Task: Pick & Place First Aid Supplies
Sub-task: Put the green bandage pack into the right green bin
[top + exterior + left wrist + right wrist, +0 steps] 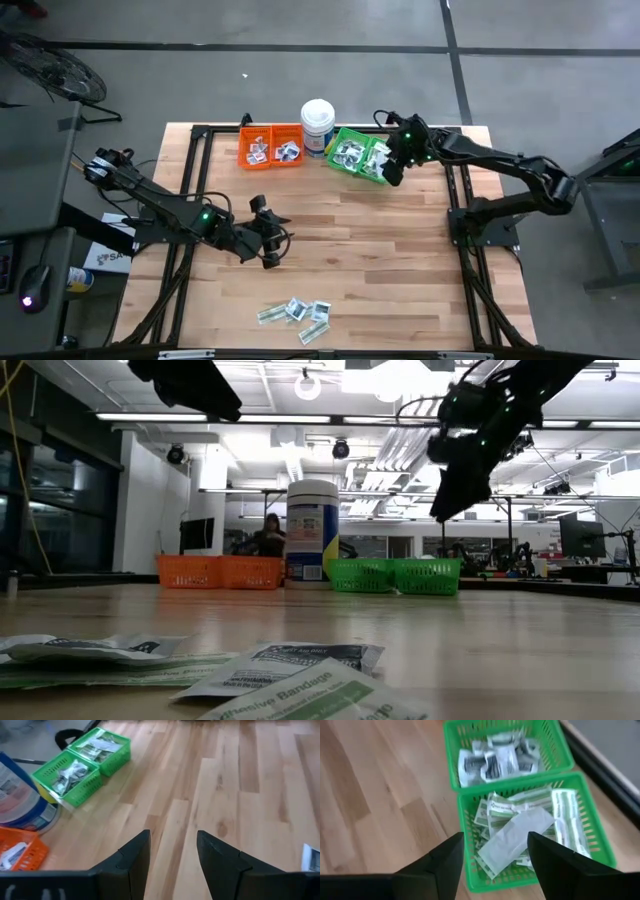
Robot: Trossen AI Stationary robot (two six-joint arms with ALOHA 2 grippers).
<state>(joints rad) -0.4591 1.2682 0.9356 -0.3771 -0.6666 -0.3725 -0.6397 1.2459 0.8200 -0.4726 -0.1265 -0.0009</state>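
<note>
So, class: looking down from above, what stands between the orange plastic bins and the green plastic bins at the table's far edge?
In the high view, a tall white round tub stands between the orange plastic bins and green plastic bins.

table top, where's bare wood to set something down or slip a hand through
Bare wood runs from the green bins toward the packets at the near edge, right of the left hand. It is crowded along the far edge: orange bins, white tub, green bins under the right hand.
</note>
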